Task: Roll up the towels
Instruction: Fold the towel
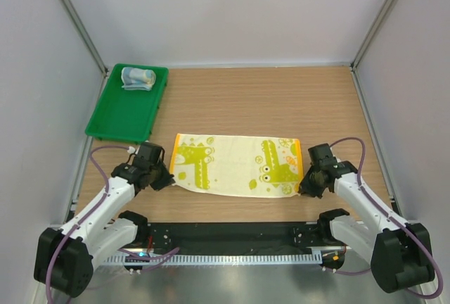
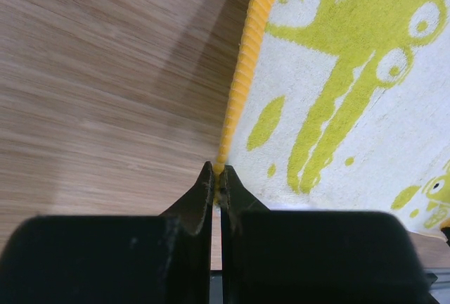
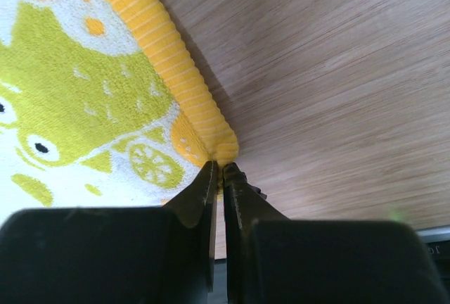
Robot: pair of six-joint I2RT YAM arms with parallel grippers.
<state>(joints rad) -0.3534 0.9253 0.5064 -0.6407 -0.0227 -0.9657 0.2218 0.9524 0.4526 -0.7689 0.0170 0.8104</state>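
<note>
Though the jaws hide its near corners, left gripper (image 2: 218,174) and right gripper (image 3: 218,171) clamp the yellow-green towel (image 1: 235,169).

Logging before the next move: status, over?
Both shut: left gripper on near-left corner of yellow-green towel, right gripper on near-right. Towel spread, unrolled. Rolled blue towel sits in green tray. Nothing blocking.

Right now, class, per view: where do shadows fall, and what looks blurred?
Top external: even light, sharp. Left wrist: yellow-green towel shadows the table beside its orange hem; left gripper dark, soft. Right wrist: similar shadow beside the hem; right gripper soft.
</note>
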